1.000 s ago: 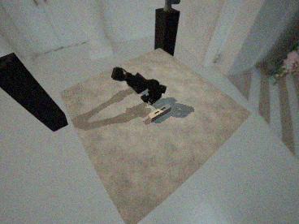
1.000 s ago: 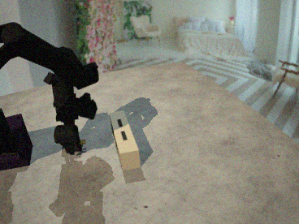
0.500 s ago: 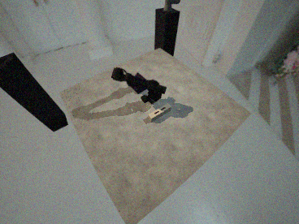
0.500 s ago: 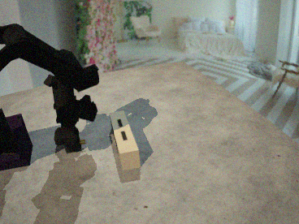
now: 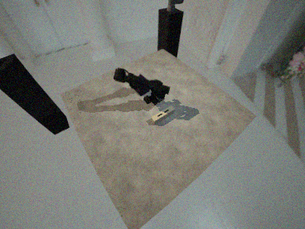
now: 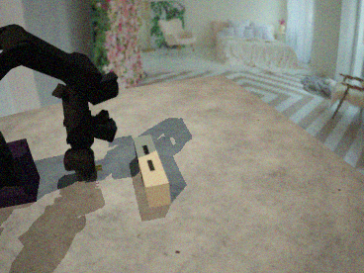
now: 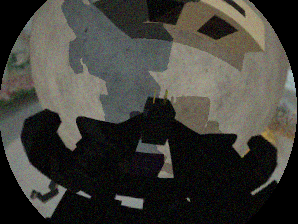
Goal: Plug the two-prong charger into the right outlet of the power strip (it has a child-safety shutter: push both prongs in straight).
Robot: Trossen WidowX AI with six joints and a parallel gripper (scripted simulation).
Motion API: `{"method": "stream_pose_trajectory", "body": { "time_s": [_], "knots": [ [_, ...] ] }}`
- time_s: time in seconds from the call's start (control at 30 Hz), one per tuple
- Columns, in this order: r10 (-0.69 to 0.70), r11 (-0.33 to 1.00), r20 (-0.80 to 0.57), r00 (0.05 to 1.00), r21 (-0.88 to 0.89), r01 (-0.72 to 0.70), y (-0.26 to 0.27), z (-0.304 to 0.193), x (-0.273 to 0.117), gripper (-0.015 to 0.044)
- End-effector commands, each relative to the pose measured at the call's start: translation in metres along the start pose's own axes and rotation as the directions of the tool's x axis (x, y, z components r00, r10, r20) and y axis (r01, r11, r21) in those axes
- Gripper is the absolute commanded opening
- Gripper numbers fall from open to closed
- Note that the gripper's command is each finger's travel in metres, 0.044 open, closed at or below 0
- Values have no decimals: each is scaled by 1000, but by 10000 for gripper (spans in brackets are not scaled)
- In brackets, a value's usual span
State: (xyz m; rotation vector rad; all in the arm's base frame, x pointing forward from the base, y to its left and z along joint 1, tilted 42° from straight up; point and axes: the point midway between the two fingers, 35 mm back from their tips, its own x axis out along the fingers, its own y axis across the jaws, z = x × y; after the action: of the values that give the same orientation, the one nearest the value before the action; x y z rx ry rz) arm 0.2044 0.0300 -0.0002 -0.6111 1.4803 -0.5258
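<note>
Charger (image 6: 90,173) (image 7: 159,107), small and black, is pinched in the black tool (image 5: 153,99) (image 6: 81,163) (image 7: 156,116), whose fingers have closed in on its sides. Two thin brass prongs (image 7: 166,94) stick out side by side toward the top of the wrist view, near its middle; in the exterior view they show as a yellowish glint left of center, pointing toward the strip. They are outside the outlets, with bare surface between them and the strip.

The power strip (image 5: 162,114) (image 6: 157,175) (image 7: 252,37) is a narrow block resting on the mottled tan surface (image 5: 166,166) (image 6: 247,208) (image 7: 50,65). It lies just right of center in the top view, near the center of the exterior view, and across the upper right of the wrist view. Its near part is lit pale yellow in the exterior view, its far part is in gray shadow, and two dark slots show on top.

The black arm (image 5: 138,82) (image 6: 81,69) reaches in from the upper left of the exterior frame and bends down to the tool, which is low over the surface; whether anything touches the surface is too dark to tell. A dark purple block (image 6: 22,170) is at the left edge of that frame. Behind, pink flowers (image 6: 126,40), a pale chair (image 6: 173,34) and a bed (image 6: 254,49) fill the top, slightly blurred.
</note>
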Motion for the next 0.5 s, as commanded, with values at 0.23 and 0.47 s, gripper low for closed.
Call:
{"method": "stream_pose_trajectory", "body": {
  "time_s": [0.23,0.47],
  "knots": [
    [5,1000,7,1000,3,-5,1,-5,-40,0],
    [9,1000,8,1000,4,-9,-4,-1,-36,0]
  ]
}}
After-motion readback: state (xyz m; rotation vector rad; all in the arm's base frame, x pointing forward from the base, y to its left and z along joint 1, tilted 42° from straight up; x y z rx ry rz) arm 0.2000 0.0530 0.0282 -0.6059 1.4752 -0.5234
